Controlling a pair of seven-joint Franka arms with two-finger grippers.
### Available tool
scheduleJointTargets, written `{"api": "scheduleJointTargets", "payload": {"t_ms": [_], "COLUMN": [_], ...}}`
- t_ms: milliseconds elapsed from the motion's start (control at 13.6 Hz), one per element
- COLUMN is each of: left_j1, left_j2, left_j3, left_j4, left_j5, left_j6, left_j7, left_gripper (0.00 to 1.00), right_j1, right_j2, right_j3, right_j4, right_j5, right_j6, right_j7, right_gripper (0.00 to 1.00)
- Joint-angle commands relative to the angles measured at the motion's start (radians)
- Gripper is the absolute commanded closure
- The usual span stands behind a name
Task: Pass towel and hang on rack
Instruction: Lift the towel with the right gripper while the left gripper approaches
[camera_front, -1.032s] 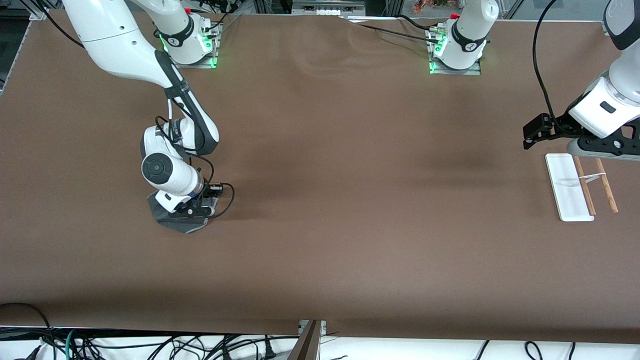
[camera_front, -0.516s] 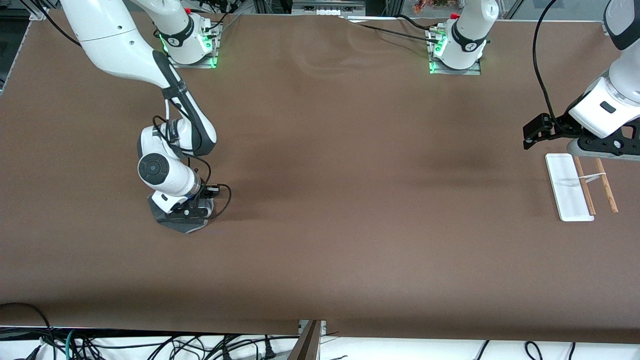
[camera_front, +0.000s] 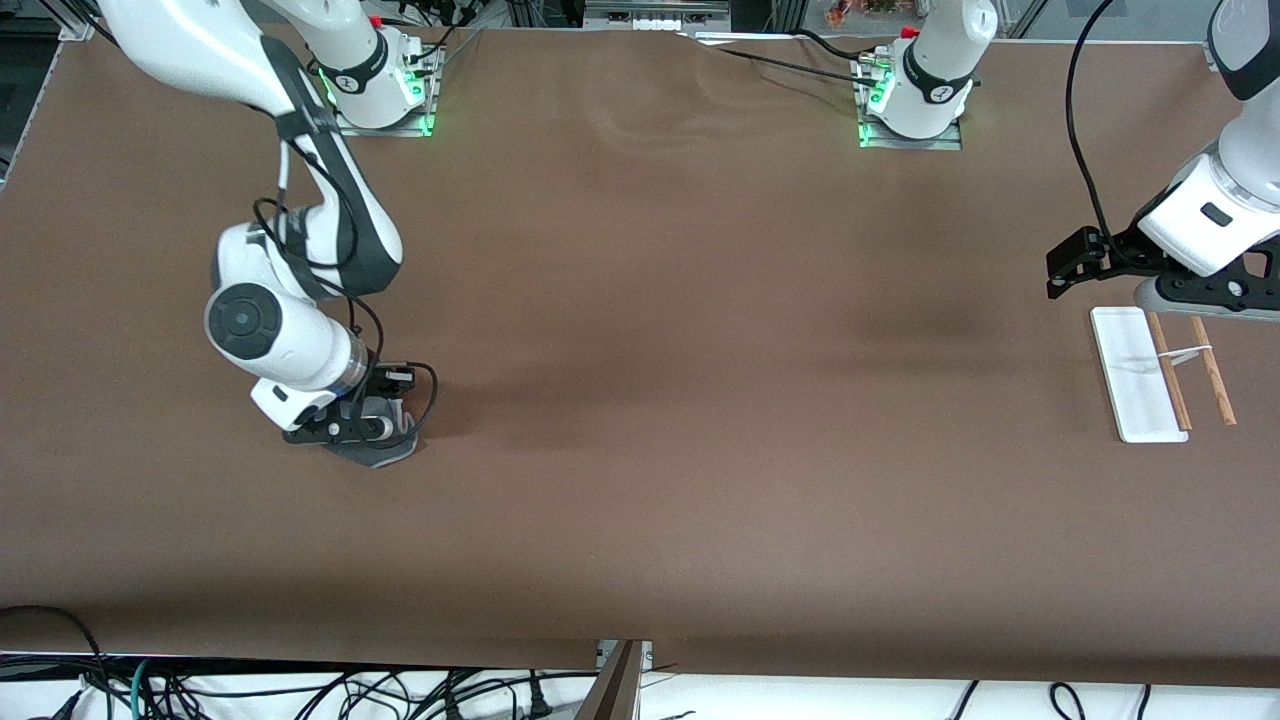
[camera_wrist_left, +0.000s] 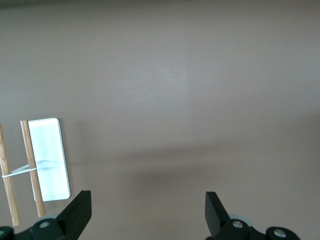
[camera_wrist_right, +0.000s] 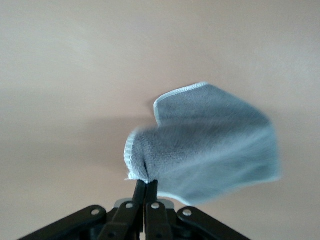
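Observation:
The dark grey towel (camera_front: 375, 450) with its pale edge trim lies toward the right arm's end of the table, one edge pinched up. My right gripper (camera_front: 345, 432) is shut on that edge; the right wrist view shows the towel (camera_wrist_right: 210, 150) hanging from the closed fingers (camera_wrist_right: 139, 192), lifted partly off the table. The rack (camera_front: 1140, 375), a white base with two wooden rods (camera_front: 1212, 370), lies at the left arm's end. My left gripper (camera_front: 1205, 305) is open and empty high above the rack's farther end; the rack (camera_wrist_left: 47, 160) shows beside its fingers (camera_wrist_left: 80, 212).
The brown table (camera_front: 700, 350) stretches bare between towel and rack. Both arm bases (camera_front: 915, 100) stand along the table's edge farthest from the front camera. Cables hang below the edge nearest that camera.
My right arm has swung toward its own end of the table and risen, pulling the pinched towel edge up; less of the towel lies flat. The left arm has not moved.

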Motion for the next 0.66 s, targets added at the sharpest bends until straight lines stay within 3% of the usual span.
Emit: {"api": "scheduleJointTargets", "payload": {"t_ms": [0, 590], "left_j1": [0.009, 0.044], "left_j2": [0.006, 0.084], "left_j3": [0.001, -0.003], "left_j4": [0.019, 0.03], "left_j5": [-0.007, -0.034], "left_j6": [-0.024, -0.151], "left_j7": [0.024, 0.029], "left_gripper": [0.0, 0.0], "right_j1": [0.007, 0.099], "right_j2": [0.006, 0.009], "right_j3": [0.073, 0.238], "right_j4": [0.203, 0.375], "right_j5": [0.008, 0.003], "right_j6": [-0.176, -0.152], "right_j7": [-0.001, 0.006], "right_gripper": [0.99, 0.99]}}
